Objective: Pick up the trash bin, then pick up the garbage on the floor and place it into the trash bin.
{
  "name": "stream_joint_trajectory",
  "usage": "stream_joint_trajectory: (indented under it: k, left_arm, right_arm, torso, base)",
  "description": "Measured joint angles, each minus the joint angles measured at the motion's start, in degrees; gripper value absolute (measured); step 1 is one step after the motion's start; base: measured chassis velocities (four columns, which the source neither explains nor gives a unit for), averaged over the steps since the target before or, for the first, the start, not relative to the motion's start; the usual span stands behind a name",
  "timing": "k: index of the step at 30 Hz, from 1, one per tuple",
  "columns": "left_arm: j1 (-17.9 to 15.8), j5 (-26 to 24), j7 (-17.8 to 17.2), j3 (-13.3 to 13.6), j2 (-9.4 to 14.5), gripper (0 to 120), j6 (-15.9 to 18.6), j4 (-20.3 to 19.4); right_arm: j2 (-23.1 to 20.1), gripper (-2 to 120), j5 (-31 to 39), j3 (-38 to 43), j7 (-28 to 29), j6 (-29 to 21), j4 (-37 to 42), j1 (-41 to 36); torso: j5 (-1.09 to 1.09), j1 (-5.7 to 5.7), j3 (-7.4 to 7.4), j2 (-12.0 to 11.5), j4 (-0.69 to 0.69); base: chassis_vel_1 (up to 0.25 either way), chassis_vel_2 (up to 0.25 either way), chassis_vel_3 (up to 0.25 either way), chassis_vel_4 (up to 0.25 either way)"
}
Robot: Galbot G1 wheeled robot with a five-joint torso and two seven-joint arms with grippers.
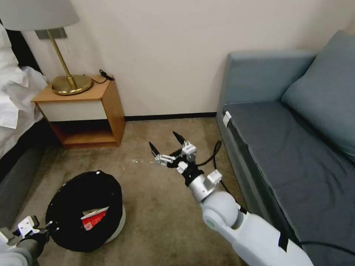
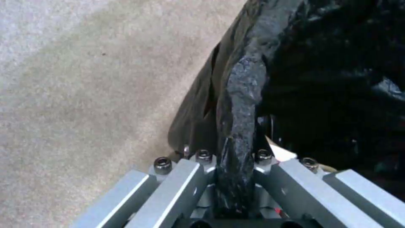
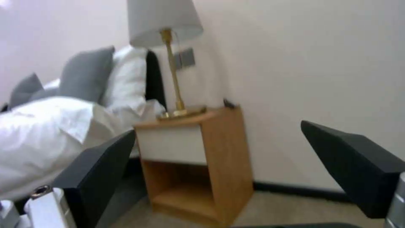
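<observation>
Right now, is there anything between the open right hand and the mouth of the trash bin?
Yes, a clear plastic scrap. The right hand hangs open above bare carpet, and the scrap lies on the carpet between it and the bin. The left hand grips the bin's rim on the left side.

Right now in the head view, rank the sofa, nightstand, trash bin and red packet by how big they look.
1. Sofa
2. Nightstand and trash bin: similar; the bin is nearer, so unsure
3. Red packet

Trash bin [image 1: 79, 218] on floor at left, nightstand [image 1: 83, 111] behind it, sofa [image 1: 292, 147] at right.
</observation>
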Motion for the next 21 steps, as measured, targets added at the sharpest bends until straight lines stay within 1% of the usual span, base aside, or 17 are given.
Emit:
stream_joint_trajectory:
  k: [3,11,19,21]
  left_arm:
    - [-0.21,0.67,0.54,0.44,0.0,3,-0.03,0.89]
    - [-0.36,1.83,0.89,0.98,-0.07,3,-0.1,1.64]
    - [-0.21,2.49,1.05,0.93,0.18,3,-0.18,2.02]
    - [0.02,2.49,0.86,0.52,0.25,3,-0.25,1.95]
  right_arm:
    - [0.48,100,-1.47,0.64,0.52,0.44,-0.8,-1.62]
    - [0.7,100,-2.15,1.32,0.64,0.9,-1.84,-2.61]
    - [0.7,100,-2.86,1.6,1.01,1.13,-2.75,-3.37]
    - [0.64,100,-3.1,1.64,1.16,1.13,-2.94,-3.42]
  torso:
    - [0.0,0.0,0.0,0.0,0.0]
    - [0.0,0.0,0.0,0.0,0.0]
    - [0.0,0.0,-0.01,0.0,0.0]
    - [0.0,0.0,-0.01,0.0,0.0]
  base:
    - [0.0,0.0,0.0,0.0]
    - [0.0,0.0,0.0,0.0]
    - [0.0,0.0,0.0,0.0]
    - [0.0,0.0,0.0,0.0]
